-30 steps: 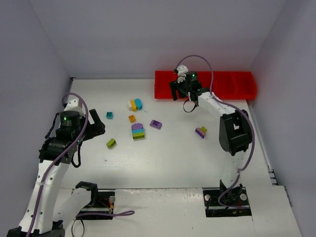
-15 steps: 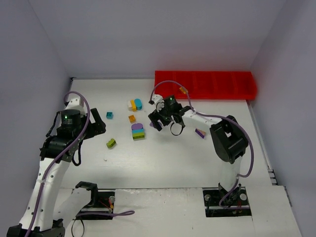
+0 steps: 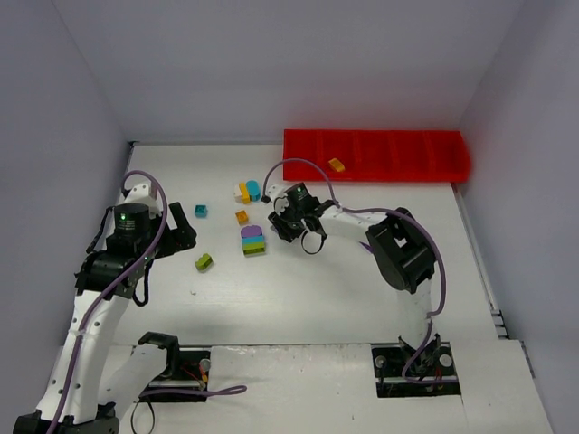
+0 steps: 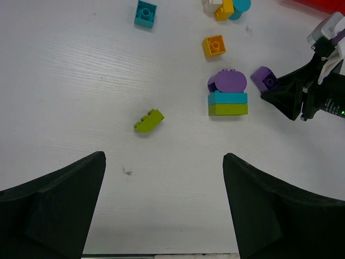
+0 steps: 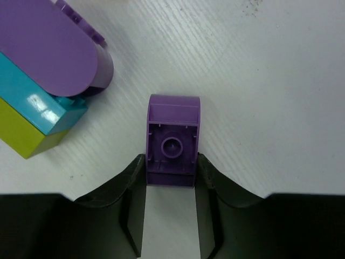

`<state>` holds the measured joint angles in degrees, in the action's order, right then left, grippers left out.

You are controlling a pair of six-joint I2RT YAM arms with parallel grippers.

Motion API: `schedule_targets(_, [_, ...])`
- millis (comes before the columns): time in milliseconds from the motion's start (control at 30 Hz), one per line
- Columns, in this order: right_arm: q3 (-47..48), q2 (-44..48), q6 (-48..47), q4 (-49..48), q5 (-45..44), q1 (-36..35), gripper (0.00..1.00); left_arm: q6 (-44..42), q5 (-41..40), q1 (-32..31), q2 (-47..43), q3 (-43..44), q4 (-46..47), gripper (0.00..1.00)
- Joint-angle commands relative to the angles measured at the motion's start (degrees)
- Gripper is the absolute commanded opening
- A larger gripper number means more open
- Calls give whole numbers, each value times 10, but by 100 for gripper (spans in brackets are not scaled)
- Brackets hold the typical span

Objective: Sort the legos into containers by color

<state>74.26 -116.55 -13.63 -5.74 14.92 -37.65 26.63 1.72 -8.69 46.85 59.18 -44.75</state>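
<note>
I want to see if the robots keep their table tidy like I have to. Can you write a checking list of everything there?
Surface: white table, with one tiny dark speck.
Job's things: red tray at the far right, with a yellow-orange brick inside. Loose on the table are a teal brick, orange brick, olive brick, purple-teal-green stack, white-yellow-teal cluster and purple brick.
Clutter: nothing seen.
Grippers: right gripper presses both sides of the purple brick, which lies on the table. Left gripper is open and empty.
Cables: purple cables loop along each arm.
Surroundings: plain grey walls.
</note>
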Motion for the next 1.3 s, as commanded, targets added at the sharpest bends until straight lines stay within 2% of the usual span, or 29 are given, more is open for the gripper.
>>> schedule_targets(0, [22, 4, -6, -9, -31, 2, 22, -11, 3, -2, -4, 6, 19, 83])
schedule_targets(33, [22, 11, -7, -9, -37, 4, 15, -11, 3, -2, -4, 4, 19, 83])
schedule_targets(67, [22, 14, -6, -9, -44, 11, 3, -11, 3, -2, -4, 4, 19, 83])
schedule_targets(100, [23, 19, -4, -9, -55, 17, 0, -12, 3, -2, -4, 2, 19, 83])
schedule_targets(200, [28, 47, 11, -16, -67, 59, 0, -13, 1, -2, -4, 1, 20, 83])
schedule_targets(367, [65, 97, 40, -30, -140, 147, 0, -15, -7, -2, -4, -6, 22, 83])
schedule_targets(500, [108, 79, 41, -35, -178, 229, 0, -14, -7, -2, -5, -13, 28, 83])
schedule_targets(700, [191, 11, 70, -36, -173, 298, 1, -20, -12, -2, -4, -12, 34, 83])
schedule_targets(900, [267, -71, 76, -27, -166, 319, 17, -27, -12, -2, -3, -17, 35, 83])
schedule_targets(1000, [301, -101, 72, -23, -155, 326, 30, -33, -12, -2, 1, -20, 36, 83])
schedule_targets(1133, [328, -113, 63, -17, -155, 327, 45, -40, -12, -2, 6, -29, 41, 83])
schedule_targets(1267, [325, -87, 62, -16, -124, 328, 52, -59, 0, -2, 10, -36, 46, 83])
